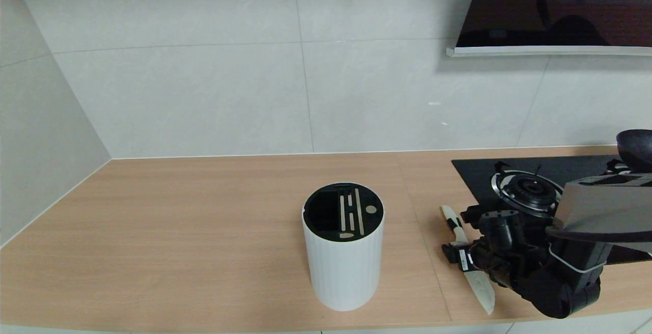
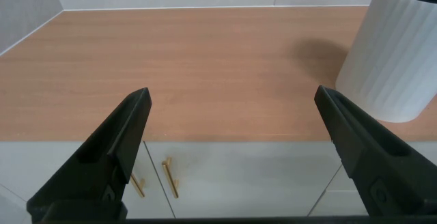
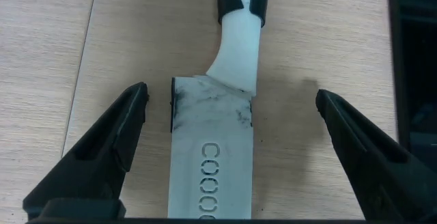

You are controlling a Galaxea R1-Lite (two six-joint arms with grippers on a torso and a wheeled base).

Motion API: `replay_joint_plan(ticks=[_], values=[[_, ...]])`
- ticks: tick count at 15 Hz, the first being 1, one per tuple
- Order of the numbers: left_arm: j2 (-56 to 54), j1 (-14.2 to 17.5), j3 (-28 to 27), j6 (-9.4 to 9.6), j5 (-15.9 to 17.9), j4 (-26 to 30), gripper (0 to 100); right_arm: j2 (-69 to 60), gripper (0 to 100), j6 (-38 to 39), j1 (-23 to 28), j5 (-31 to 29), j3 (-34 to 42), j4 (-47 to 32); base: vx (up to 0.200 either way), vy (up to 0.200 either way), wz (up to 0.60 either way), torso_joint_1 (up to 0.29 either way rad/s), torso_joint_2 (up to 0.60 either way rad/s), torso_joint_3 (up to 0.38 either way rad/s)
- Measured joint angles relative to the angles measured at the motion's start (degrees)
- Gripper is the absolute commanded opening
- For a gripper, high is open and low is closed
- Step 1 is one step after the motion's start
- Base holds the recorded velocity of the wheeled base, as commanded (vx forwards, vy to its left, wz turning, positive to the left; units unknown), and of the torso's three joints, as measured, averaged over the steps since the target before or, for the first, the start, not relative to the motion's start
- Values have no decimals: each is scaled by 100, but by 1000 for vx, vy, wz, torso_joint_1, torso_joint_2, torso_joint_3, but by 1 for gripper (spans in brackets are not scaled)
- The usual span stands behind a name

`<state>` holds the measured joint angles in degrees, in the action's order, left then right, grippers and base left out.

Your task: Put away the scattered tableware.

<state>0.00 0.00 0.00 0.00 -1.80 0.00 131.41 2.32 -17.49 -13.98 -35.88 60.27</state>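
A white cleaver-like knife (image 1: 481,288) with a black-and-white handle lies flat on the wooden counter, right of centre near the front edge. My right gripper (image 1: 461,234) hovers low over it, open. In the right wrist view the knife's blade (image 3: 213,149) lies between the two spread fingers (image 3: 109,149), untouched, with the right gripper (image 3: 230,100) centred near where blade meets handle. A white ribbed cylindrical holder (image 1: 344,252) with a black slotted top stands mid-counter, left of the knife. My left gripper (image 2: 232,94) is open and holds nothing, at the counter's front edge, with the holder (image 2: 392,53) off to one side.
A black gas hob with a burner (image 1: 530,189) is set into the counter just behind the knife. A dark round utensil (image 1: 634,148) sits at the far right edge. A range hood (image 1: 555,8) hangs above. Cabinet door handles (image 2: 171,177) show below the counter edge.
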Motion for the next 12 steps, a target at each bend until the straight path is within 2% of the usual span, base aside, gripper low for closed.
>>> replay_joint_plan(ticks=[1, 12], values=[[0, 0, 0, 0, -2, 0, 100, 6, 0, 0, 0, 0, 0, 2, 0, 0, 0, 0, 0, 0], [0, 0, 0, -2, -5, 0, 100, 6, 0, 33, 0, -2, 11, -20, 0, 0, 0, 0, 0, 0]])
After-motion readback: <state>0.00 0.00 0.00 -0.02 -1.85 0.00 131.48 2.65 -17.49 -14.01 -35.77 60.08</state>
